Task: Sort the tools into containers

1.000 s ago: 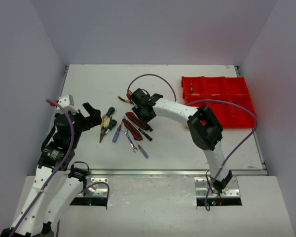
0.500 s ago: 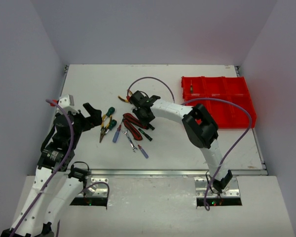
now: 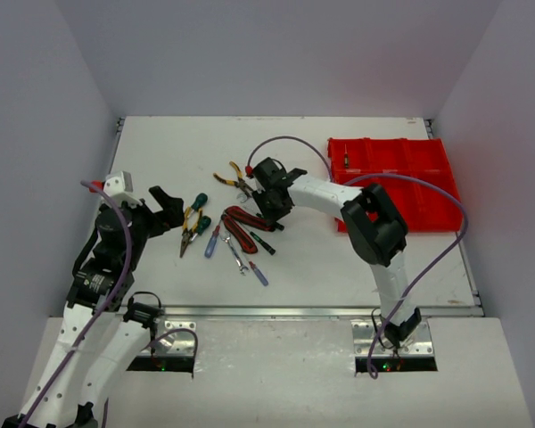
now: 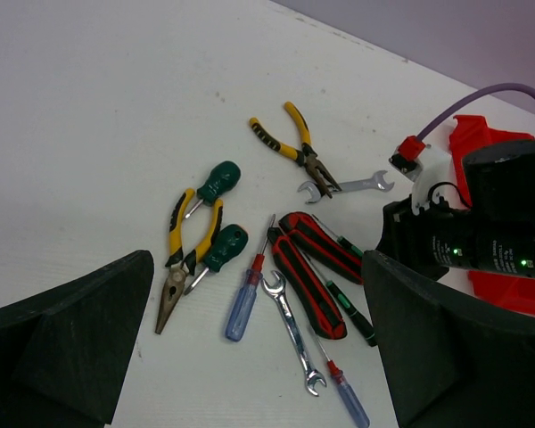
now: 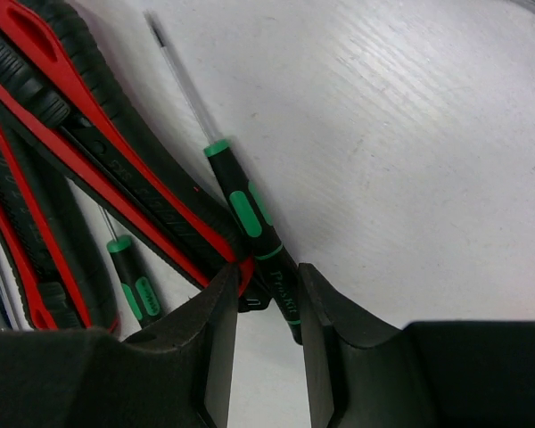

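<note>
The right end effector [image 5: 267,273] is low over the desk [image 3: 160,147], at the right edge of the tool pile. Its fingers [image 5: 216,343] are pressed nearly together around the butt end of a green-black screwdriver [image 5: 248,217], which lies flat on the desk. The end of one of the two red-black utility knives sits just beside the same gap.

The left end effector [image 3: 168,207] hovers near the pile's left side, spread wide and holding nothing.

The other tools lie loose on the desk:
- Two yellow-handled pliers [image 4: 290,147] [image 4: 182,259]
- Two green-handled screwdrivers [image 4: 217,183] [image 4: 225,248]
- Two blue screwdrivers [image 4: 242,305] [image 4: 344,394]
- Two silver wrenches [image 4: 349,185] [image 4: 291,332]

The red bin [image 3: 439,194] stands well apart, at the desk's far right.
</note>
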`<action>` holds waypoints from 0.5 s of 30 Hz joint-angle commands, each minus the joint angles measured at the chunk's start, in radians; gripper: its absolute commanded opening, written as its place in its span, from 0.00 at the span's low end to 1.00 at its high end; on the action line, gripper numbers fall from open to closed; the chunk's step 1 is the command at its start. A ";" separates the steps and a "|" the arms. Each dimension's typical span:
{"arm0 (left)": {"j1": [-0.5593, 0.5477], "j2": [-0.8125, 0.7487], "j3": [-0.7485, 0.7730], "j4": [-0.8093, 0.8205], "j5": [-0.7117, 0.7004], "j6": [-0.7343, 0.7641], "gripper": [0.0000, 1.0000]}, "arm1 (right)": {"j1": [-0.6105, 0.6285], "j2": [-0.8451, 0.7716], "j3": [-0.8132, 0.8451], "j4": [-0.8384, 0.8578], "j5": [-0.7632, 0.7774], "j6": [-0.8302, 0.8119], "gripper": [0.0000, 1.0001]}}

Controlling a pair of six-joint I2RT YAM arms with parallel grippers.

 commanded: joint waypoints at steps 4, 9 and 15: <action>-0.010 -0.010 0.012 0.048 0.010 0.012 1.00 | -0.041 -0.024 -0.090 -0.019 -0.093 0.003 0.32; -0.011 -0.012 0.011 0.048 0.011 0.012 1.00 | -0.067 -0.088 -0.153 0.030 -0.245 0.037 0.35; -0.011 -0.011 0.011 0.048 0.012 0.012 1.00 | -0.066 -0.163 -0.167 0.037 -0.290 0.065 0.42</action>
